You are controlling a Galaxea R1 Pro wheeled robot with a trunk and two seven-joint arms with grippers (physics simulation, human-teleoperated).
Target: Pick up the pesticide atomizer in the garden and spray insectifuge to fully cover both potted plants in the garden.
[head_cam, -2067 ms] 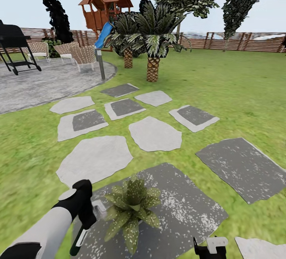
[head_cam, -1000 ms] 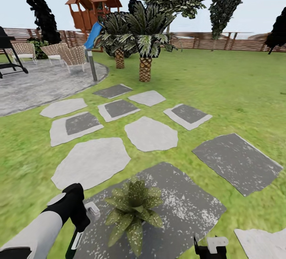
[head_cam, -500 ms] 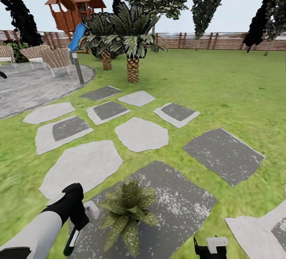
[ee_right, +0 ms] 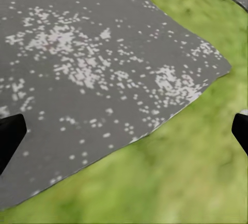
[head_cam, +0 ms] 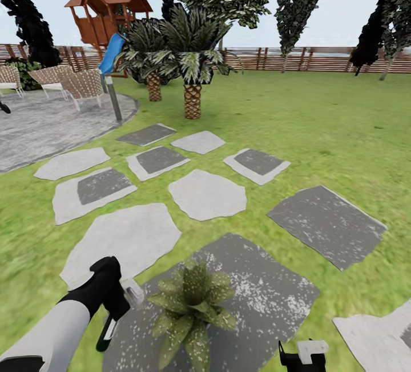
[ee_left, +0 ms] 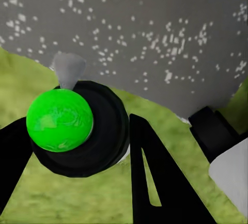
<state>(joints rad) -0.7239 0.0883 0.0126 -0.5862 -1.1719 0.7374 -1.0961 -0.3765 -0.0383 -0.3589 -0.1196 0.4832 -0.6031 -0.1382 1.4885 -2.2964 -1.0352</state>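
Green atomizer [head_cam: 108, 326] clamped in my left pincer [head_cam: 117, 303], just beside the potted plant [head_cam: 191, 309]; no spray visible, next sweep its leaves.

Playhouse [head_cam: 108, 12] with slide [head_cam: 112, 54], wicker chairs [head_cam: 80, 83] on patio

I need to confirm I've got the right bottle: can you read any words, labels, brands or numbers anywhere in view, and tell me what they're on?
No text can be read.
The pesticide atomizer in the left gripper: a white strip shows, but no lettering resolves.
The potted plant, stepping stones and playhouse: no writing.
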